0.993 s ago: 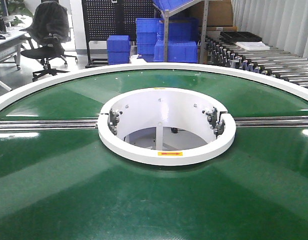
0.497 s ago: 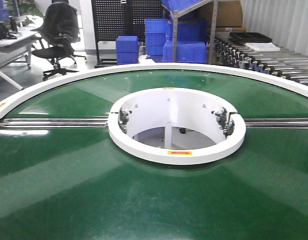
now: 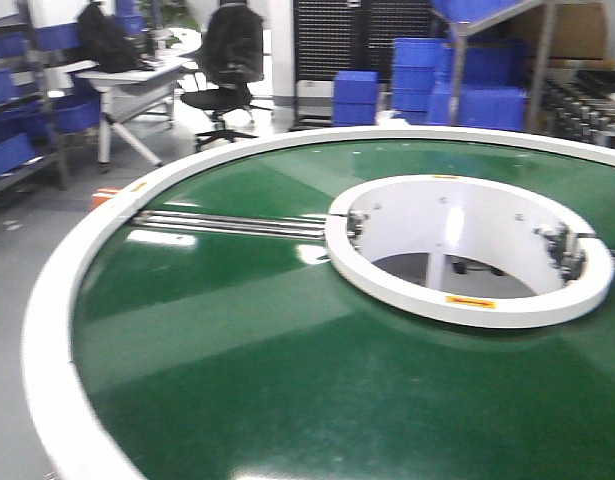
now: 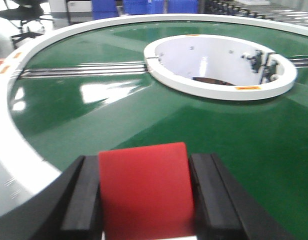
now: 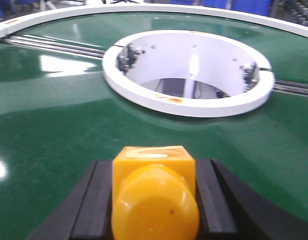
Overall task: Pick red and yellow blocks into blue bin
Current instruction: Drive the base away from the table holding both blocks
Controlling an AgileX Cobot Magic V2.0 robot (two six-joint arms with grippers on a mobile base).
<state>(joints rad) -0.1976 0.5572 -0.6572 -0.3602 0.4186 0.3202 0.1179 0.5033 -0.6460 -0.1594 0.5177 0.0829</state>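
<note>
Clamping red block [image 4: 143, 192], our left gripper [image 4: 146, 167] sits near the rim [image 4: 13, 165]. Our right gripper [image 5: 155, 169] clamps yellow block [image 5: 154, 202] over open belt [image 5: 53, 125].

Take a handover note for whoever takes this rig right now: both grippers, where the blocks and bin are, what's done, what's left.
The left gripper is shut on the red block.
The right gripper is shut on the yellow block.
Both are above the green round conveyor, facing its white centre ring.
Done: both blocks picked.
Left: drop both into the blue bin. I cannot pick it out; only stacked blue crates show beyond the conveyor.
</note>
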